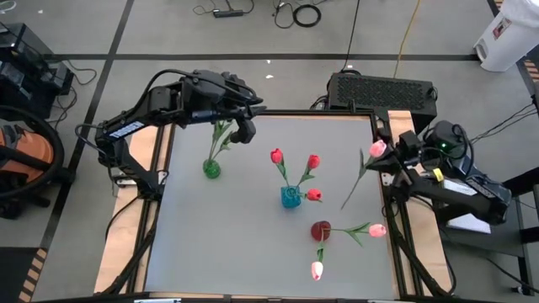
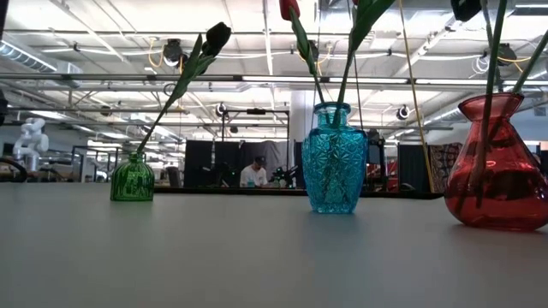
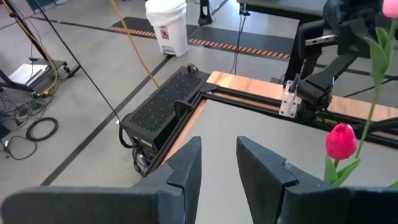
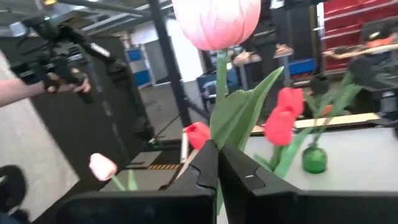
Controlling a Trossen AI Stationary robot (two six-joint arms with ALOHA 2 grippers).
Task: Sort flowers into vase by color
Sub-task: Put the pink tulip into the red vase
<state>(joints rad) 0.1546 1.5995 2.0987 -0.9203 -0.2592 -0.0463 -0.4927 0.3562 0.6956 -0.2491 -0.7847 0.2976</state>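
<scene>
At the table's right edge, the right gripper [image 1: 389, 156] clamps a pink tulip [image 1: 376, 149] by its stem, mid-carry; it likely belongs in the red vase [image 1: 321, 230] holding other pinks. The left gripper [image 1: 245, 126] hovers released above the green vase [image 1: 211, 169].

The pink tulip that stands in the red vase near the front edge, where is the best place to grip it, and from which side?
Probably at mid-stem. The pink tulip leans out toward the front edge in the high view, its stem running from the head back into the red vase. Come straight down from above, fingers across the stem, away from the soft head and the vase.
</scene>
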